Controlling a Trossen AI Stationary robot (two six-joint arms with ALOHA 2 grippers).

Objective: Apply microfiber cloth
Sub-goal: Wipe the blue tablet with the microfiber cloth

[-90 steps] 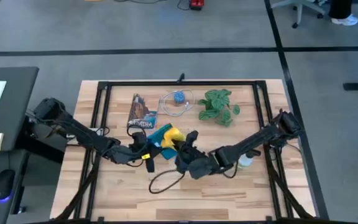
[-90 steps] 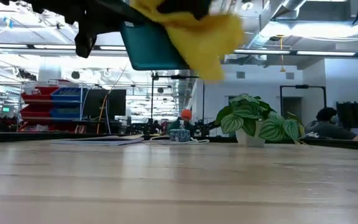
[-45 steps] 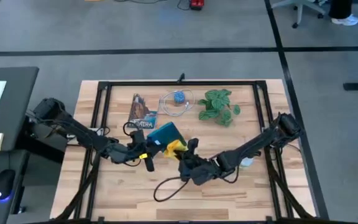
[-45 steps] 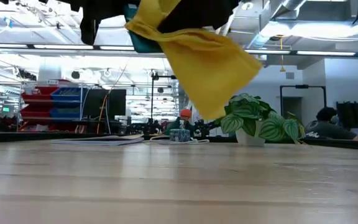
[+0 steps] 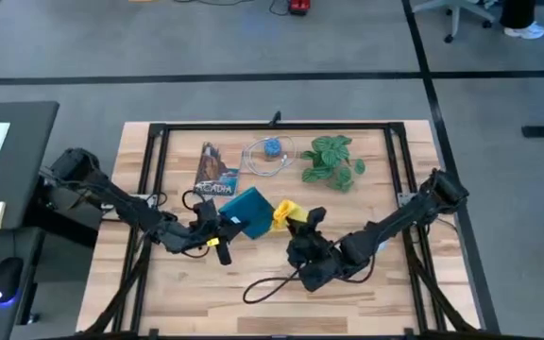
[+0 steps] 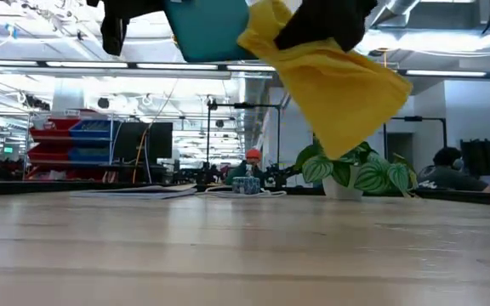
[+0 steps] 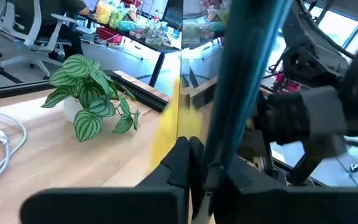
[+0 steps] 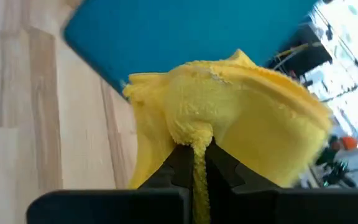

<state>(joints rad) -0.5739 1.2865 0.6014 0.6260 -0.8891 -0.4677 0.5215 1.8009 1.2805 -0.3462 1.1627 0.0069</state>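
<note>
High view shows my right tool [image 5: 299, 229] pinched shut on the microfiber cloth [image 5: 283, 213], lifted above the surface [image 5: 366, 293], touching the teal tablet [image 5: 247, 209] that my left tool [image 5: 217, 224] clamps by its edge.

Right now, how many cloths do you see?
1: the microfiber cloth, pinched in the right gripper, hanging above the table beside the teal tablet that the left gripper holds. Others may be hidden.
</note>
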